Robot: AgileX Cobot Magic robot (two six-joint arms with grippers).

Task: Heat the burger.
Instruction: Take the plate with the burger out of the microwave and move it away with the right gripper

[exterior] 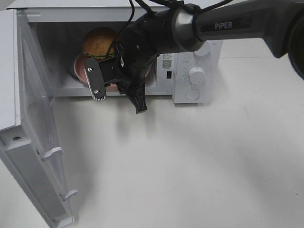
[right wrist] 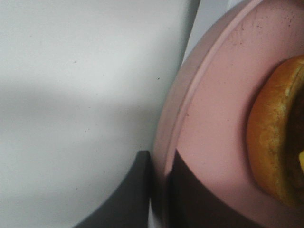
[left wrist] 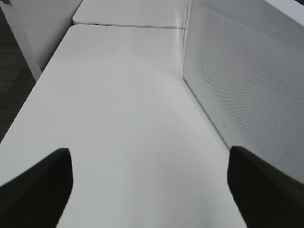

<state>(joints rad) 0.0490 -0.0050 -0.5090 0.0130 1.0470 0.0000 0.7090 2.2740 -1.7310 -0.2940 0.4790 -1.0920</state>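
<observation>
The burger [exterior: 99, 42], with a golden-brown bun, sits on a round pink plate [exterior: 79, 65] inside the open microwave [exterior: 195, 57]. My right arm [exterior: 156, 33] reaches across from the right to the oven's opening and covers the plate's near side. In the right wrist view my right gripper [right wrist: 159, 190] is shut on the plate's rim [right wrist: 190, 109], one dark finger outside it and one on the plate, with the burger's bun [right wrist: 273, 142] close by. My left gripper [left wrist: 147, 152] hangs open over bare table, with nothing between its fingers.
The microwave door [exterior: 28, 133] swings wide open at the left, out over the table's front left. The control panel with knobs [exterior: 196, 75] is on the oven's right. In the left wrist view a perforated white wall of the oven [left wrist: 247, 85] stands close by.
</observation>
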